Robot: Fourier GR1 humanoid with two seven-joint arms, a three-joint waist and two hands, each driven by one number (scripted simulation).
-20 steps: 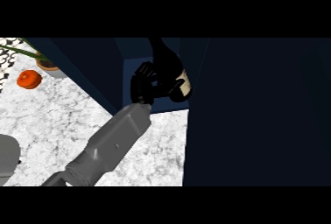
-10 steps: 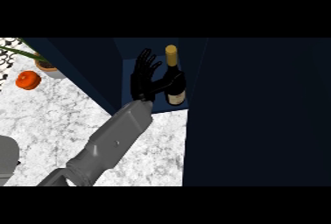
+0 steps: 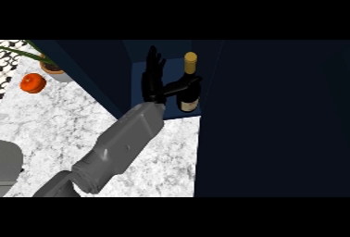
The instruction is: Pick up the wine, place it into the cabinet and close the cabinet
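- Your left hand (image 3: pixel 153 82) is open: fingers straight, close together, pointing up into the cabinet opening, curled round nothing.
- Thumb sticks out sideways to the right toward the wine (image 3: pixel 189 90). Its tip reaches the bottle's shoulder; you cannot tell for sure whether it touches.
- Nothing is held. The hand stands just left of the bottle, level with its neck and shoulder.
- Grey forearm (image 3: pixel 121 143) runs down-left from the wrist across the counter (image 3: pixel 54 120) and leaves at the lower left.
- Wine is upright inside the dark blue cabinet (image 3: pixel 273 115), near the front edge of the opening, tight against the opening's right side.
- Bottle details: dark glass, gold cap on top, pale label low on the body, base hidden in shadow.
- Cabinet is open. A dark panel (image 3: pixel 96 69) angles away on the left of the opening, and a big dark face fills the whole right side of the view. You cannot tell which of them is the door.
- Counter is white marbled stone, showing left of and below the cabinet.
- Orange-red round fruit (image 3: pixel 32 82) sits on the counter at the far left, well apart from the hand.
- Potted plant (image 3: pixel 51 67) is just behind the fruit, with green leaves trailing left.
- Patterned tile floor (image 3: pixel 8 60) shows in the upper left corner.
- Grey rounded shape (image 3: pixel 8 166) at the left edge, low down; cannot tell what it is.
- Right hand is not in view.
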